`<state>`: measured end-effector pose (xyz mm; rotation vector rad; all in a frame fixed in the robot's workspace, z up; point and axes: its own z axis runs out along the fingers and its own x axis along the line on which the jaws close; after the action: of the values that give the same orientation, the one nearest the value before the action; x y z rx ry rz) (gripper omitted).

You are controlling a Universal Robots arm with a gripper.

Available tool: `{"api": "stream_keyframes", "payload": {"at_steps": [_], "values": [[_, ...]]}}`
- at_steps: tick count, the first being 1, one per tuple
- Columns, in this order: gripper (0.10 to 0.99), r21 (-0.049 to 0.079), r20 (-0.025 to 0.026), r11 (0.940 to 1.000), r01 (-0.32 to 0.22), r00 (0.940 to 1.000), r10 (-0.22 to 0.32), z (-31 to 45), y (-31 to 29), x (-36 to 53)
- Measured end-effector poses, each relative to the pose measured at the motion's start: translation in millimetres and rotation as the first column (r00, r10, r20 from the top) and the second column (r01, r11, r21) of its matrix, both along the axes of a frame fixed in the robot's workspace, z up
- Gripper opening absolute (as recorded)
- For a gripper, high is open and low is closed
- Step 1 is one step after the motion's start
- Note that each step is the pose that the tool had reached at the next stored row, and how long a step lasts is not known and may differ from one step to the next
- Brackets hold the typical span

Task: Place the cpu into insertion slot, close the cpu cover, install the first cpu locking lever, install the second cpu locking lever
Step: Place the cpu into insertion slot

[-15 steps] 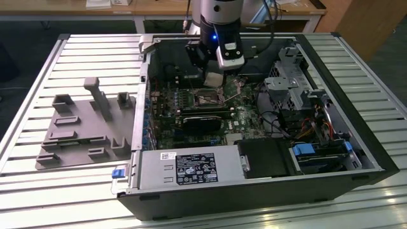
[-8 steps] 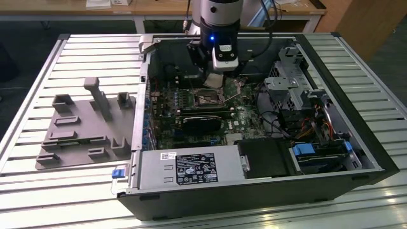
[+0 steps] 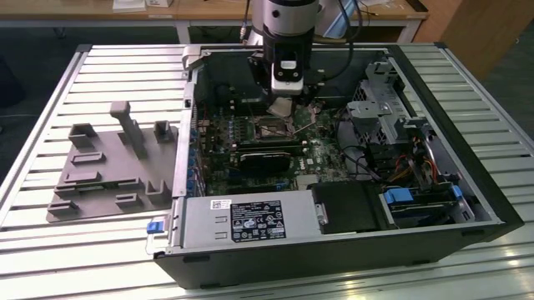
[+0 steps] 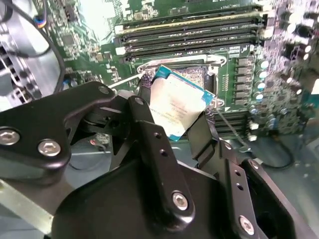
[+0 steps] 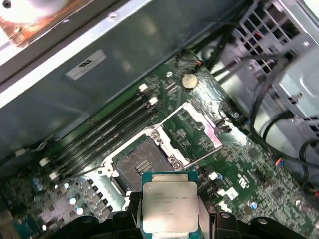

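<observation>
Slatted metal table (image 3: 100,69) carries an open computer case (image 3: 467,187) lying on its side, with a grey moulded fixture tray (image 3: 109,175) beside it on the exterior view's left. The arm reaches down into the case over the green motherboard (image 3: 329,156).

The gripper (image 4: 174,124) is clenched on the cpu (image 5: 169,209), its two black fingers (image 4: 144,117) pressing opposite edges of the chip. The cpu is nearly square, so no long axis stands out. Its silver-grey lid faces up towards the wrist, with a thin green border showing round it. It hangs tilted, with its edges turned off-square to the socket frame.

Just beyond the fingertips and lower down lies the insertion slot (image 5: 139,167), dark and bare. The cpu is above it and not seated. The cpu cover (image 5: 207,130) is swung open, lying past the slot on the side away from the claw. Rows of black memory slots (image 4: 194,32) run alongside the slot.

Several lines of faint print cross the cpu lid, but I cannot read them. A white sticker (image 5: 85,64) sits on the case wall, and a black-and-white label (image 3: 254,222) covers the power supply, well away from the claw.
</observation>
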<state>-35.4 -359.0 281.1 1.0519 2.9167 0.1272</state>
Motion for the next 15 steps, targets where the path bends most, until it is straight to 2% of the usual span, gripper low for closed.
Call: {"api": "stream_keyframes", "payload": {"at_steps": [4, 7, 11, 15], "values": [[0.537, 0.000, 0.0000, 0.9974, 0.072, 0.9974, -0.072, -1.1, 0.0, 0.0], [0.537, 0.000, 0.0000, 0.9919, 0.127, 0.9919, -0.127, -1.9, 0.0, 0.0], [0.537, 0.000, 0.0000, 0.9801, 0.199, 0.9801, -0.199, -2.9, 0.0, 0.0], [0.537, 0.000, 0.0000, 0.9628, 0.270, 0.9628, -0.270, -3.9, 0.0, 0.0]]}}
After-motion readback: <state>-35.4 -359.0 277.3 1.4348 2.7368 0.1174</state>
